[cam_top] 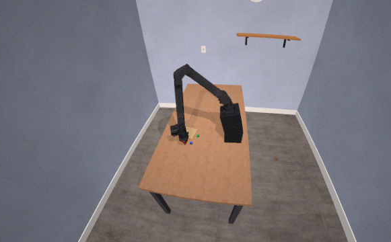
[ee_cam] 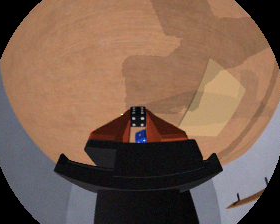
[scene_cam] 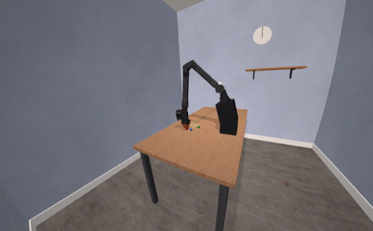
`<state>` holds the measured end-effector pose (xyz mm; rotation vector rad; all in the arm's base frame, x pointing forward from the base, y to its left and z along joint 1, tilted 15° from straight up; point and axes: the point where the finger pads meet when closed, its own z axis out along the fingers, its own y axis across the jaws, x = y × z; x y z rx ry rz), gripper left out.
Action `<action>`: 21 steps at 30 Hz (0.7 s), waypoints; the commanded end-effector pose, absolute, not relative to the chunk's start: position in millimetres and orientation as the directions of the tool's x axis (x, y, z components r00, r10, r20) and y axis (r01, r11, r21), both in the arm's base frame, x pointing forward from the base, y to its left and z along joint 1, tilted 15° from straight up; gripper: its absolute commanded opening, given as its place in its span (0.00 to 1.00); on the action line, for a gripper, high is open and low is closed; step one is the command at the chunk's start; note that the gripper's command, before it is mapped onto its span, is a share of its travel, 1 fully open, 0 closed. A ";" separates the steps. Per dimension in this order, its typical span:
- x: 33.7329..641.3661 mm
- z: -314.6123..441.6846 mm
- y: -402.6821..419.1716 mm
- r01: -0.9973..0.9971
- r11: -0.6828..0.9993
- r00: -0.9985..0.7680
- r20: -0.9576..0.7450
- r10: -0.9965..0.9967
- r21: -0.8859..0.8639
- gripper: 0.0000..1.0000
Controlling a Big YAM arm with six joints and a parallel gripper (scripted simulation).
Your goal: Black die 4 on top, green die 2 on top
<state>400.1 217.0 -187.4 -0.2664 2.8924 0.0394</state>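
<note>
My gripper [cam_top: 184, 143] [scene_cam: 186, 129] [ee_cam: 138, 113] points down at the table and is shut on the black die [ee_cam: 138, 115], beside the mat. The die shows four white pips on its lower visible face and several on the foreshortened face above; the top and exterior views hide it behind the fingers. The pale yellow mat [cam_top: 192, 131] [scene_cam: 193, 125] [ee_cam: 220, 82] lies flat. The green die [cam_top: 198, 136] [scene_cam: 198, 127] is on the table just off the mat's edge, pips unreadable, and out of the wrist view. The blue die [cam_top: 191, 143] [scene_cam: 191, 129] [ee_cam: 141, 136] is on the table near the fingers.
The black arm base [cam_top: 232, 124] [scene_cam: 227, 117] stands at the table's right edge. The table's left edge is close beyond the gripper. The arm's shadow falls across the table [cam_top: 202, 168] [scene_cam: 186, 144] and mat. A shelf [cam_top: 268, 35] [scene_cam: 276, 68] is on the back wall.
</note>
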 end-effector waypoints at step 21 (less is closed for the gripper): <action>381.3 -96.5 215.5 -0.178 0.984 -0.955 -0.240 -0.172 0.007 0.14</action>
